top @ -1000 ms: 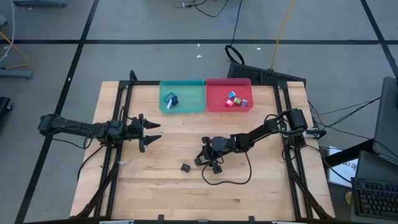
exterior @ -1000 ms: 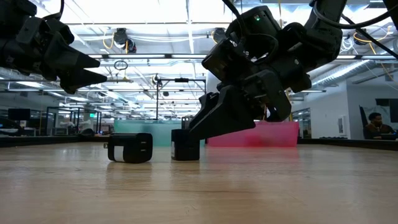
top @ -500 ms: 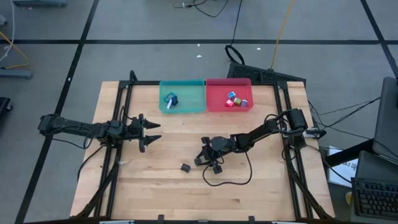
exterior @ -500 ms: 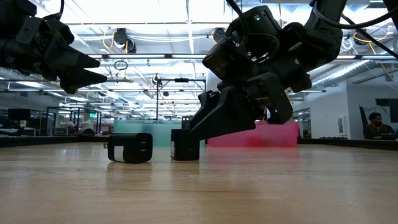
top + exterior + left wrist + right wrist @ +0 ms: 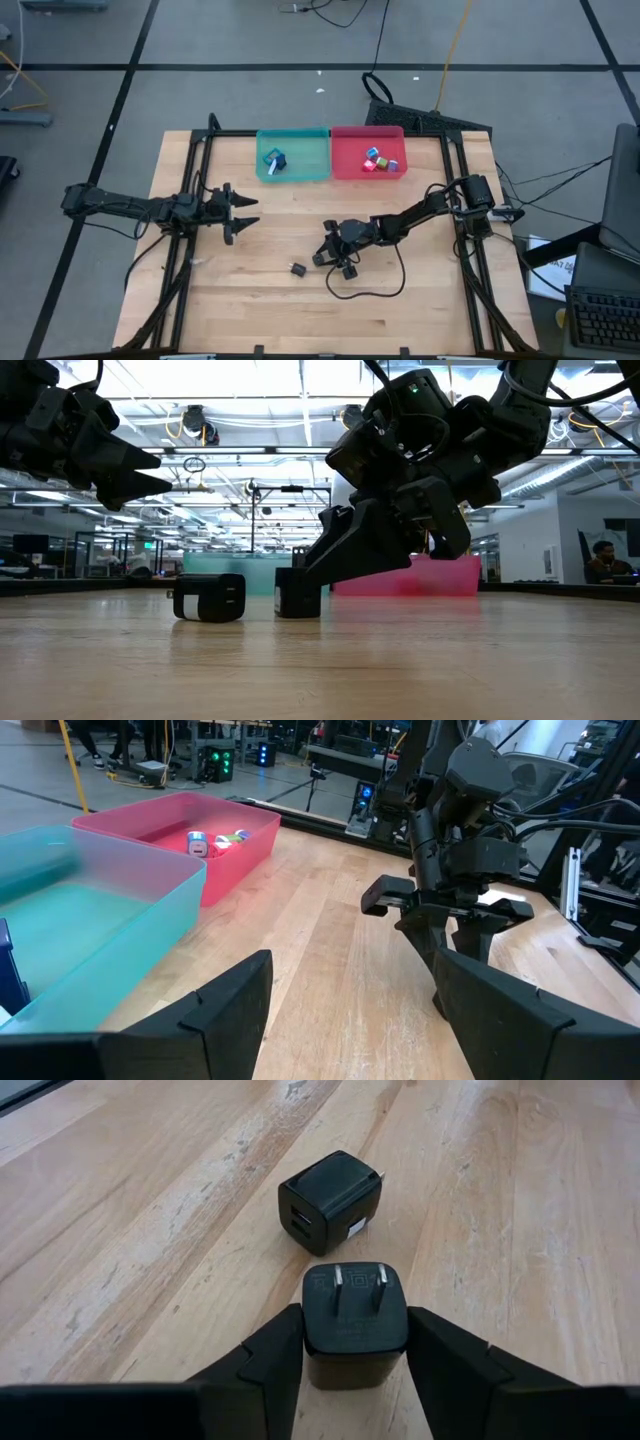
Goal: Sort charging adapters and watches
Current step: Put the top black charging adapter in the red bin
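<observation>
Two black charging adapters sit on the bare wood at the table's near middle, and my right gripper (image 5: 345, 1342) has its fingers closed narrow on one of them, the held adapter (image 5: 353, 1320), prongs facing up between my pads. To do this well I'd lift straight up before swinging away, since the loose adapter (image 5: 331, 1198) lies just beside it, apart but close enough to knock. A black cable (image 5: 375, 290) hangs in a loop above the table from my right arm and could drag. Further back, my left gripper (image 5: 238, 212) hangs wide and empty at the left. At the far edge stand the teal bin (image 5: 292, 175) with what look like watches, hard to tell, and the red bin (image 5: 345, 165) holding coloured adapters, which I judge is my target.
</observation>
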